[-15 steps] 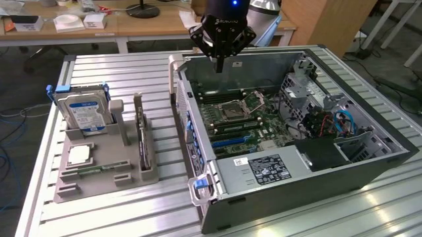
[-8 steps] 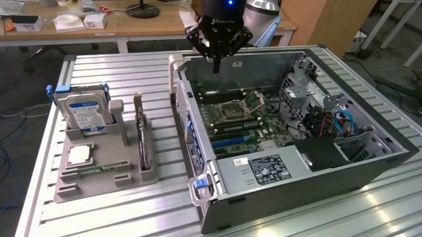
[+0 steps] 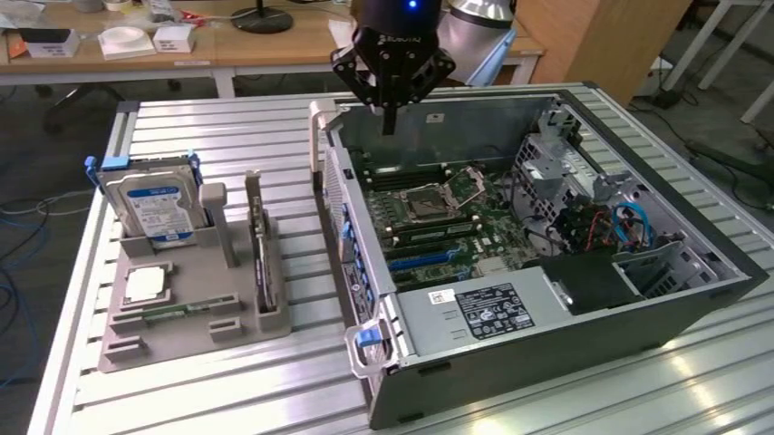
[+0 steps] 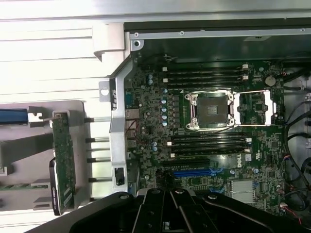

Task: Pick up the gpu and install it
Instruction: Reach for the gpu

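Progress: I'd call this the very start. Nothing is lifted and nothing is seated.
Gpu: I see the gpu (image 3: pixel 257 243) standing on edge in a slot of the grey holder (image 3: pixel 194 319) on the desk (image 3: pixel 206 399). It sits just beside the open computer case (image 3: pixel 677 299), on the exterior view's left.
Holder neighbours: the hard drive (image 3: pixel 151 204) and the small silver chip (image 3: pixel 145 284) share that holder. Neither is my job.
Case: the motherboard (image 4: pixel 146 145) lies exposed. The blue expansion slot (image 4: pixel 192 172) has no card in it, as far as I can tell.
Left to do: by my reading, all of it, both the pick-up and the install.
End effector: the end effector (image 3: pixel 390 125) has its fingers pressed together, and I see nothing between them.
Arm pose: the wrist points straight down and hovers over the far end of the case, above the board. It touches nothing.
Gap: the end effector is well apart from the gpu, with the case wall between them.
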`<action>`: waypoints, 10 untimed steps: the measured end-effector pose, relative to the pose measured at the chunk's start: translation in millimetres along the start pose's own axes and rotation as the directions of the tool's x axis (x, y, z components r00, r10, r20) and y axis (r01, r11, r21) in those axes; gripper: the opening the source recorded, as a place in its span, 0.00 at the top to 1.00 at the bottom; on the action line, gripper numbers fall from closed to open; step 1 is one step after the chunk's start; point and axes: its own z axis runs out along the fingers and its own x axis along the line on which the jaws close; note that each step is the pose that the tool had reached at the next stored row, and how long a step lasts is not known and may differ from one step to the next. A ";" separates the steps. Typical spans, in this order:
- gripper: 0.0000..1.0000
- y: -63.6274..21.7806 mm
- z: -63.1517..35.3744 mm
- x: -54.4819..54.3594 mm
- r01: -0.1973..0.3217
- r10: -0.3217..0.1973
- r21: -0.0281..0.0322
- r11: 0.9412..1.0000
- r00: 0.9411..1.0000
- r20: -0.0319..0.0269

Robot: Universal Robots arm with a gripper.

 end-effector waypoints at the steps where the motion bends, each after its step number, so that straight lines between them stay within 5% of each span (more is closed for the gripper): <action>1: 0.90 -0.1 0.0 0.9 0.000 0.000 0.000 1.000 1.000 0.000; 10: 0.90 -0.7 -0.2 9.9 0.000 0.000 0.000 1.000 1.000 0.000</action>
